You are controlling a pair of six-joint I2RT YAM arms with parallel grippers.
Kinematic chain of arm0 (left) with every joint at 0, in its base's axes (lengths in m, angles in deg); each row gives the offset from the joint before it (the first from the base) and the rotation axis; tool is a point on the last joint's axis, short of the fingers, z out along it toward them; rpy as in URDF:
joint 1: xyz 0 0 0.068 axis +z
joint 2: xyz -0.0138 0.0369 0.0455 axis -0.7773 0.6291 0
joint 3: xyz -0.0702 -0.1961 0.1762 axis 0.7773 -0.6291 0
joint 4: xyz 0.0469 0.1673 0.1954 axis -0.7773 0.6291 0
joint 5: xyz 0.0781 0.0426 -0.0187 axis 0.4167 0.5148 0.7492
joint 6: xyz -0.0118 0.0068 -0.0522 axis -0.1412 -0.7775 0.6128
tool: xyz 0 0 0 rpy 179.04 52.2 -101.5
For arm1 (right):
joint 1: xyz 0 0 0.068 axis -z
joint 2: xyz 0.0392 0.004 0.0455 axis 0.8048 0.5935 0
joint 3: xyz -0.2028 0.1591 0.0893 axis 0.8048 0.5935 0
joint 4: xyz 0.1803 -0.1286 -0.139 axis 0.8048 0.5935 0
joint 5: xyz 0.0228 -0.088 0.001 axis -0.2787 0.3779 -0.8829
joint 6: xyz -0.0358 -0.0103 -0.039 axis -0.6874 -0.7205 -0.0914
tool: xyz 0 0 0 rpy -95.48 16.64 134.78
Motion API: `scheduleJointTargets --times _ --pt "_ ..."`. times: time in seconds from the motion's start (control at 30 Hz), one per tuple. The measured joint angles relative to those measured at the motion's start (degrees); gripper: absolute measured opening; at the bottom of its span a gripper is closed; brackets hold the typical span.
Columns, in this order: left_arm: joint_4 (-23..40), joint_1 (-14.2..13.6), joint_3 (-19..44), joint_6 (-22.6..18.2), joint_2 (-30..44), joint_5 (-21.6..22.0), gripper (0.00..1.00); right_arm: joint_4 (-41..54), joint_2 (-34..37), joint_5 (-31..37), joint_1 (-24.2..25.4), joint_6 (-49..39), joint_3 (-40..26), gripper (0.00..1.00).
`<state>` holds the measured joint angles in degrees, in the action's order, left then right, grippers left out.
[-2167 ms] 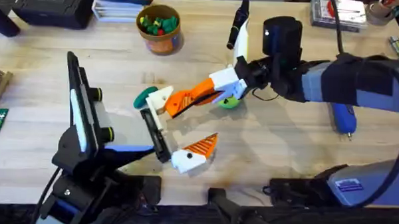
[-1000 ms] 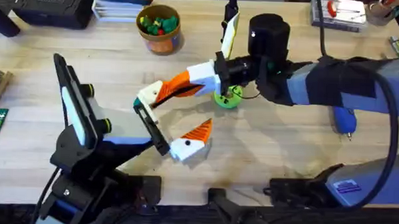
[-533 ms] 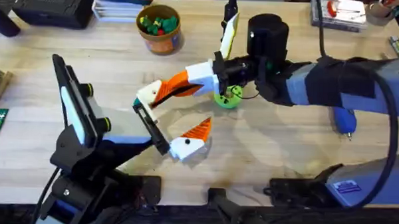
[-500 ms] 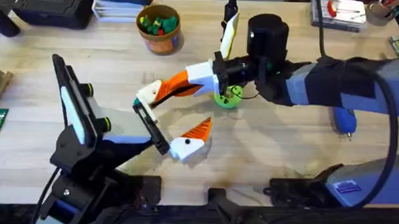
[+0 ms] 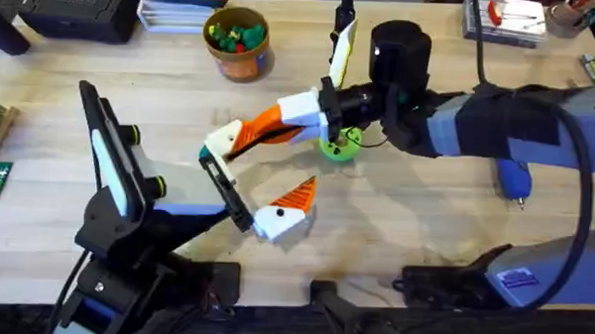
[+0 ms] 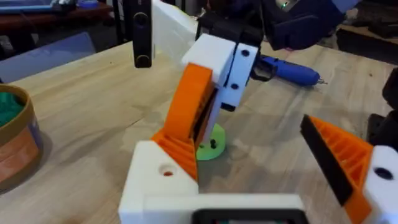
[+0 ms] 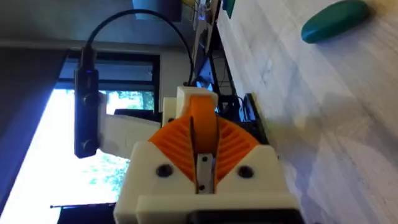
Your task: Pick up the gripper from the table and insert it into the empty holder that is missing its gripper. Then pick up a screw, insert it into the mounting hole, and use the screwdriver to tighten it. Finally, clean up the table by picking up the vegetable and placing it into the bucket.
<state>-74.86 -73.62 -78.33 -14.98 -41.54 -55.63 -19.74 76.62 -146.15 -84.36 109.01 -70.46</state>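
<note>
The right gripper (image 5: 264,131) pinches the gripper (image 6: 186,118) against the holder (image 5: 222,142), seated on its top; the left gripper (image 5: 245,180) spreads wide; the screwdriver (image 5: 512,177) lies far from the holder.

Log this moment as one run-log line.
right hand: shut on gripper | gripper: at holder | left hand: open | screwdriver: on table
</note>
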Motion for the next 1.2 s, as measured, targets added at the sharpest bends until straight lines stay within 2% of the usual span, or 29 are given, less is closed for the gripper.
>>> scheduleJointTargets --times 0.2,0.43,0.53,0.77,0.8,0.87,0.9,1.03,1.2 --pt "0.0 -0.09 0.0 -0.23 0.0 -0.92 0.986 0.15 0.12 -0.84 0.29 -0.09 -0.02 0.176" --pt "0.04 -0.98 0.04 -0.54 0.0 -3.91 0.986 0.15 0.44 -1.14 0.31 -0.27 -0.01 0.228" --pt "0.04 -1.03 0.04 -0.83 -0.02 -4.93 0.985 0.15 0.5 -1.2 0.6 -0.29 -0.01 0.303" --pt "0.07 -1.16 0.04 -1.11 -0.01 -6.43 0.985 0.3 0.88 -1.21 1.35 -0.53 0.0 0.605" --pt "0.09 -1.16 0.04 -1.11 0.0 -6.52 0.985 0.31 0.87 -1.2 1.44 -0.61 0.0 0.685" --pt "0.09 -1.16 0.04 -1.13 0.0 -6.59 0.985 0.3 0.88 -1.2 1.68 -1.1 0.0 0.955" --pt "0.09 -1.16 0.04 -1.13 -0.01 -6.59 0.985 0.27 0.87 -1.15 1.91 -1.33 -0.02 0.982" --pt "0.09 -1.16 0.04 -1.13 0.0 -6.81 0.985 0.3 0.87 0.51 4.07 -3.7 -0.02 0.992" --pt "0.11 -1.16 0.04 -1.15 -0.01 -7.21 0.985 3.07 0.84 3.43 10.15 -8.62 -1.92 0.993"
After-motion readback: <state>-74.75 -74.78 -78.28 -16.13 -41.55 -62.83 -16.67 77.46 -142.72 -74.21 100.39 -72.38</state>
